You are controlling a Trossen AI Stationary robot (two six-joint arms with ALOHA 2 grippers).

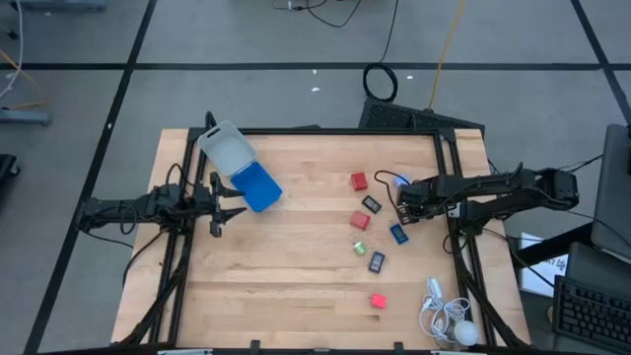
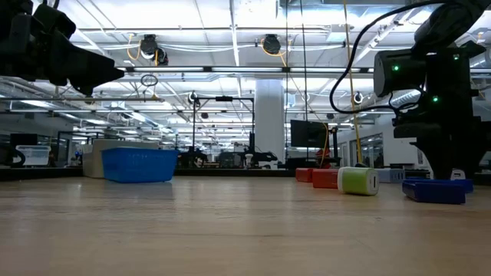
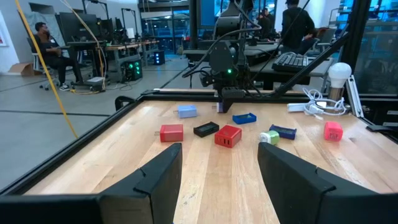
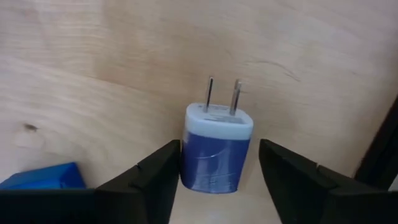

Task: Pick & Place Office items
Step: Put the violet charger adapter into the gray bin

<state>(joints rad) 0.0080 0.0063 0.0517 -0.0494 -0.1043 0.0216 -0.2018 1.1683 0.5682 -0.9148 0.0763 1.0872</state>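
The right gripper stands low over a blue plug adapter at about three o'clock on the table, its fingers apart on either flank, one nearly touching, the other a gap away. The adapter looks light, rigid and smooth-sided, so it may slip; the flat blue body is the place to pinch, not the two metal prongs. The left gripper waits at nine o'clock, fingers apart and holding nothing.

A big open robotics lab: ceiling strip lights, rows of workstations with monitors, a person seated at a desk.
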